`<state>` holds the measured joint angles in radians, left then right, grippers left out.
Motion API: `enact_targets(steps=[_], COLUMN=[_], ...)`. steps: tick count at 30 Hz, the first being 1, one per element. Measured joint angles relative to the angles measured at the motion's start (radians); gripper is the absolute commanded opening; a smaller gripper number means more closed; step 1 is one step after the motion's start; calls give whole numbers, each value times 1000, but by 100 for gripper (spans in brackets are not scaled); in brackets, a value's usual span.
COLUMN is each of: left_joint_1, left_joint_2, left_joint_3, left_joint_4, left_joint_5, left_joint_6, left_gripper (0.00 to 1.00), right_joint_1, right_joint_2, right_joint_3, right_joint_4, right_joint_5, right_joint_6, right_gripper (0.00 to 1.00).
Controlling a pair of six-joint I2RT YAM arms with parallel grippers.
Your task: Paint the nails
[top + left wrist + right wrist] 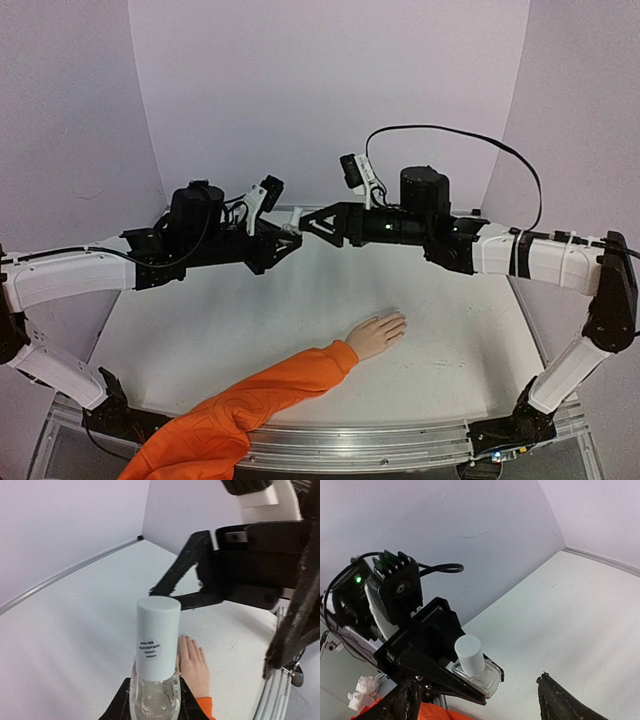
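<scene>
"White table (pixel 450 335), lilac walls. Where are the nails?"

"On the hand (pixel 378 334). It lies palm down near the front edge, fingers toward the right rear, with its orange sleeve (pixel 250 400) trailing off the near left. The nails (pixel 399 322) hardly show."

"And the grippers?"

"Both hang over the table's middle, well above the hand. The left gripper (pixel 283 243) is clamped on a clear bottle (pixel 158 645), whose white cap (pixel 469 655) points up. The right gripper (pixel 308 226) faces it with fingers spread wide near the cap, grasping nothing."
</scene>
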<state>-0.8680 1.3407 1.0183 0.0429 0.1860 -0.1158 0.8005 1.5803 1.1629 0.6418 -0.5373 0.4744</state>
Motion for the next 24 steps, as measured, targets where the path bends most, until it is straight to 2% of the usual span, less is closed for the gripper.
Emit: enact_targets(steps=[6, 11, 14, 18, 24], left_joint_1=[-2, -13, -18, -21, -19], left_joint_2=[0, 0, 0, 0, -3], left_joint_3=[-2, -2, -2, -2, -2], left_joint_4=[-18, -18, -18, -18, -25], left_joint_5=[-122, -171, -183, -188, -163], left_joint_6=[18, 19, 19, 19, 10], left_gripper=[0, 0, 0, 0, 0], right_joint_1=[57, 91, 98, 103, 101], right_joint_2=[9, 61, 93, 123, 128], right_joint_3=[64, 150, 179, 192, 192], right_joint_4=[-60, -76, -88, -97, -103], right_joint_5=[177, 254, 279, 295, 273], right_joint_6=[69, 114, 130, 151, 131], right_gripper=[55, 45, 38, 19, 0])
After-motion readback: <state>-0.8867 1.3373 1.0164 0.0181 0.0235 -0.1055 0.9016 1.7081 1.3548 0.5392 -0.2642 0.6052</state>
